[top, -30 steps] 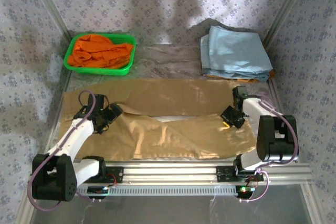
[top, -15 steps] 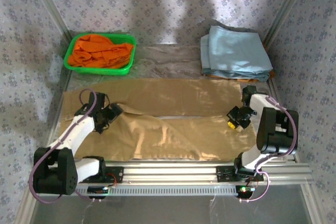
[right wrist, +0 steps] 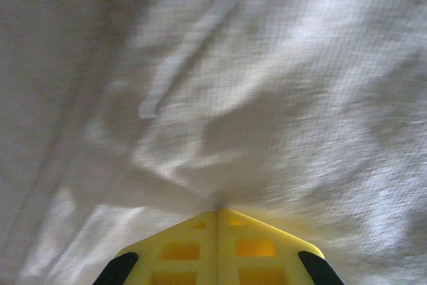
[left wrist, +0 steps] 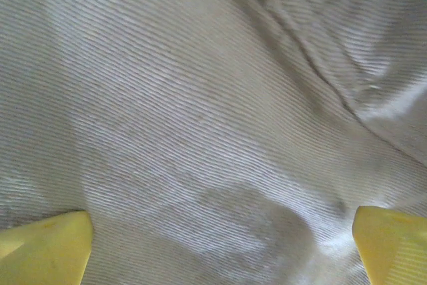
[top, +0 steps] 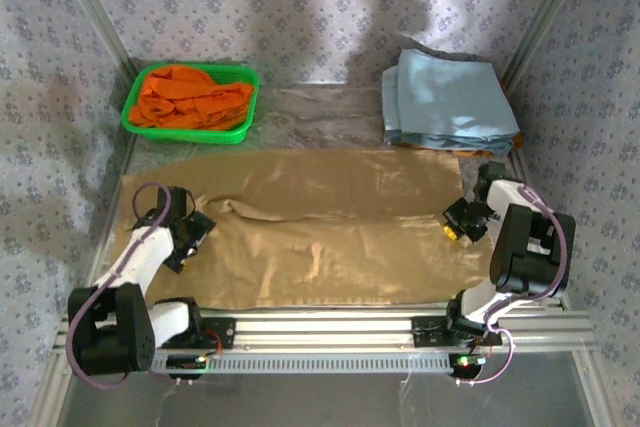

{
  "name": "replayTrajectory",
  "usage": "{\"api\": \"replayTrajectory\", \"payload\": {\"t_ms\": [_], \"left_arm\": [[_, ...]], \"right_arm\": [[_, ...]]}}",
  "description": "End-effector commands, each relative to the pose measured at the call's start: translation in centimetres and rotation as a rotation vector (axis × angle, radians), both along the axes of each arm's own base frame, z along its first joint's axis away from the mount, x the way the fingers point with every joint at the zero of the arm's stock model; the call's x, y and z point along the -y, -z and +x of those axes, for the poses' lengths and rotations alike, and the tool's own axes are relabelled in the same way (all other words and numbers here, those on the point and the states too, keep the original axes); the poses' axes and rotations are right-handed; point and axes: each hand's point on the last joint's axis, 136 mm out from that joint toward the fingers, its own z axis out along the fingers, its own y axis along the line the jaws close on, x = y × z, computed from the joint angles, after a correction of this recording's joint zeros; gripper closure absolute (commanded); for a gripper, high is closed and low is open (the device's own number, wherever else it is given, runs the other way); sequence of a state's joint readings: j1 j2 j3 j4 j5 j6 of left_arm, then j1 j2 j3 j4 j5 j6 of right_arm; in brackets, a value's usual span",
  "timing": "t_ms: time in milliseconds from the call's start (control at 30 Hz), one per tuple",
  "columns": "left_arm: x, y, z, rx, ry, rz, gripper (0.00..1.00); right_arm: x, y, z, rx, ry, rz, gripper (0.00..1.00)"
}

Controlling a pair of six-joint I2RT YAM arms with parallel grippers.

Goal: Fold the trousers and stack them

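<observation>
The tan trousers (top: 330, 227) lie spread flat across the table, reaching from its left edge to its right edge. My left gripper (top: 192, 235) hovers low over their left end with its jaws wide open. In the left wrist view its yellow fingertips (left wrist: 47, 248) stand far apart over ribbed cloth (left wrist: 200, 98), with nothing between them. My right gripper (top: 458, 222) is at the trousers' right end. In the right wrist view the gripper (right wrist: 217, 213) is shut, and a fold of the pale cloth (right wrist: 267, 85) is pinched at its tip and pulled into creases.
A green basket (top: 236, 133) holding an orange garment (top: 190, 97) stands at the back left. A stack of folded light blue garments (top: 445, 97) lies at the back right. An aluminium rail (top: 320, 327) runs along the near edge, and patterned walls close in on both sides.
My right gripper has pulled its end of the trousers to the right, which flattened the near leg and closed the pale gap. My left gripper has drawn back to the left.
</observation>
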State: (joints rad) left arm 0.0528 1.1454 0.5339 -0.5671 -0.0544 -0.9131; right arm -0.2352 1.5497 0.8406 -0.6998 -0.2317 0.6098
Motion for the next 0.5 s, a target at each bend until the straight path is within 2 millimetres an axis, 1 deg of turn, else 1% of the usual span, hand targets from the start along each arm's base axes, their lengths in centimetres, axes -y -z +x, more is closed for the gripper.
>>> {"api": "replayTrajectory", "payload": {"t_ms": [0,67,133,200,267,333,400,467], "left_arm": [[-0.8,-2.8,2.2,0.043,0.015,0.032,0.00],[-0.6,-4.8,3.8,0.105,0.029,0.024,0.00],[-0.7,-6.6,5.1,0.146,0.034,0.033,0.00],[-0.6,-7.4,6.6,0.178,0.052,0.034,0.00],[-0.7,-7.4,7.9,0.177,0.068,0.039,0.00],[-0.6,-6.7,9.2,0.156,0.083,0.033,0.00],[-0.2,-5.7,10.0,0.153,0.094,0.011,0.01],[0.2,-4.5,10.5,0.144,0.092,-0.014,0.01]], "right_arm": [[-0.1,-3.4,4.6,0.139,-0.063,-0.115,1.00],[-0.7,-3.7,6.4,0.164,-0.090,-0.125,1.00],[-1.2,-3.4,8.2,0.154,-0.080,-0.123,1.00],[-1.3,-2.7,9.7,0.154,-0.074,-0.135,1.00],[-0.6,-1.6,10.8,0.128,-0.059,-0.156,1.00],[0.1,0.1,10.5,0.063,-0.030,-0.137,1.00],[0.8,0.4,10.9,0.074,-0.006,-0.146,1.00],[1.5,1.0,10.2,0.052,0.014,-0.153,1.00]]}}
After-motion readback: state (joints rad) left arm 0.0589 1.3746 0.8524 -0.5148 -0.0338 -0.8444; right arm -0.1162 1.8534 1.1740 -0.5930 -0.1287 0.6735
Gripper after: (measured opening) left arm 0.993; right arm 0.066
